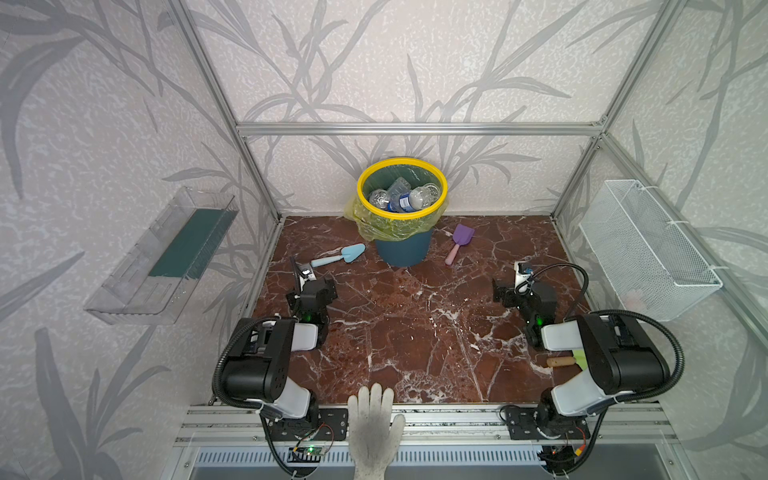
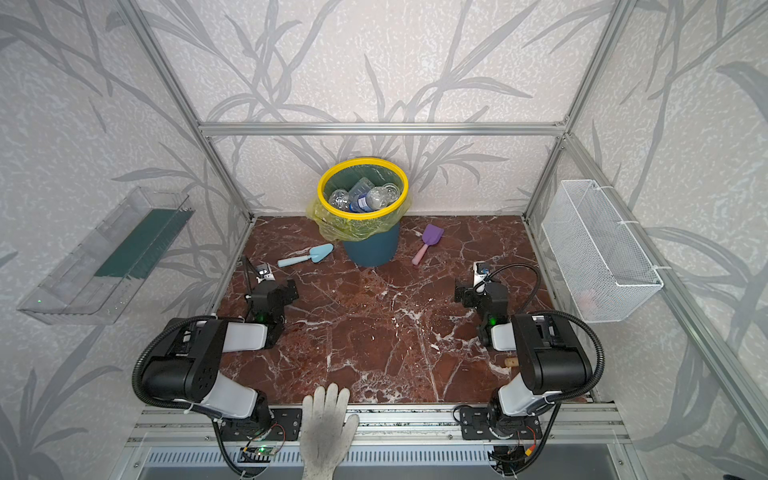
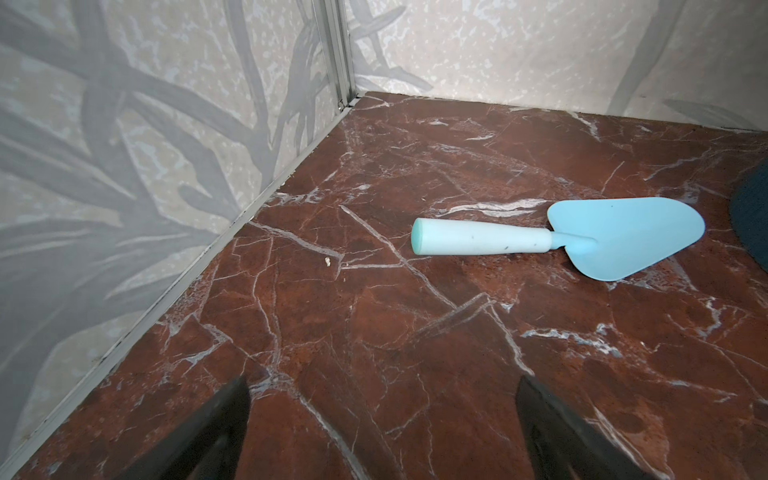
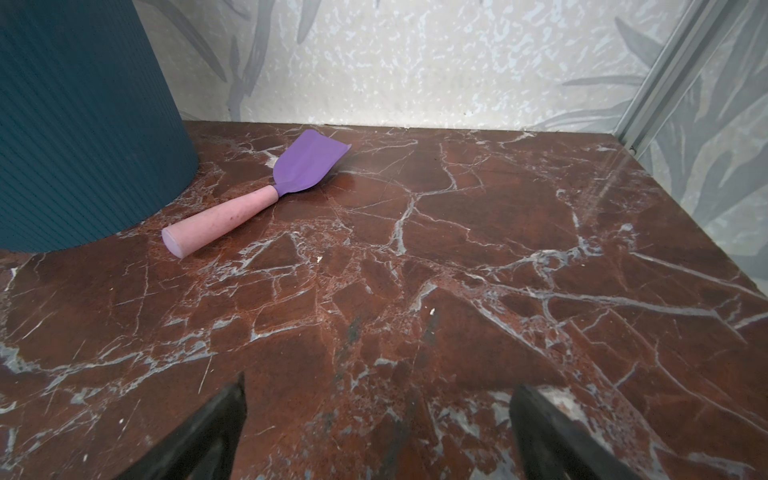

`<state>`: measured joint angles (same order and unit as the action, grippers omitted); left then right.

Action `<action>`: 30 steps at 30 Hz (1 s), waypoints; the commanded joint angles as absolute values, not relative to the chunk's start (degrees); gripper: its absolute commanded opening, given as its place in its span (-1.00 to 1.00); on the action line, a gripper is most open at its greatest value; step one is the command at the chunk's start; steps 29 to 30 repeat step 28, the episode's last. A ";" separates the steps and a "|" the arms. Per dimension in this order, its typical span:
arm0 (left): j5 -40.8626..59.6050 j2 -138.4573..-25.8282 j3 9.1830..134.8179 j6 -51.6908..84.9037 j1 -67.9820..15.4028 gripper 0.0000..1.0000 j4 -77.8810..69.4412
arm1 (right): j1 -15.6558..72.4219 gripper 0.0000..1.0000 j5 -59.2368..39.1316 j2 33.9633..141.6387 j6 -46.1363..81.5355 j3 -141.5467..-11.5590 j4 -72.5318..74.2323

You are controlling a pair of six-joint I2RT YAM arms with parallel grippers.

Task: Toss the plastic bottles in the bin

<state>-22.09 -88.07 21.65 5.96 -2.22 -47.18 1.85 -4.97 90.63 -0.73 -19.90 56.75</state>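
Since plastic bottles (image 1: pixel 401 197) are showing only in the bin (image 1: pixel 402 162), none on the counter (image 1: pixel 415 332), I'm judging it finished, no pick needed; left claw (image 3: pixel 381 380) and right claw (image 4: pixel 379 387) are sitting spread, empty.

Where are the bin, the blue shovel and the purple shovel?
bin (image 1: pixel 402 251): in a top view, on its dark teal outer wall.
blue shovel (image 3: pixel 631 237): left wrist view, on its blade.
purple shovel (image 4: pixel 309 162): right wrist view, on its blade.
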 commanded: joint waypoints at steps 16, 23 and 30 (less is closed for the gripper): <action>-21.10 -87.54 22.93 4.97 -1.93 0.99 -47.72 | 2.11 0.98 -8.61 90.71 -2.72 -21.09 56.61; -21.18 -87.54 22.88 4.98 -1.91 0.99 -47.71 | 2.37 0.98 -8.06 90.70 -2.90 -21.32 56.16; -21.19 -87.54 22.92 5.00 -1.90 0.99 -47.74 | 2.57 0.98 -6.89 90.70 -2.58 -21.13 56.45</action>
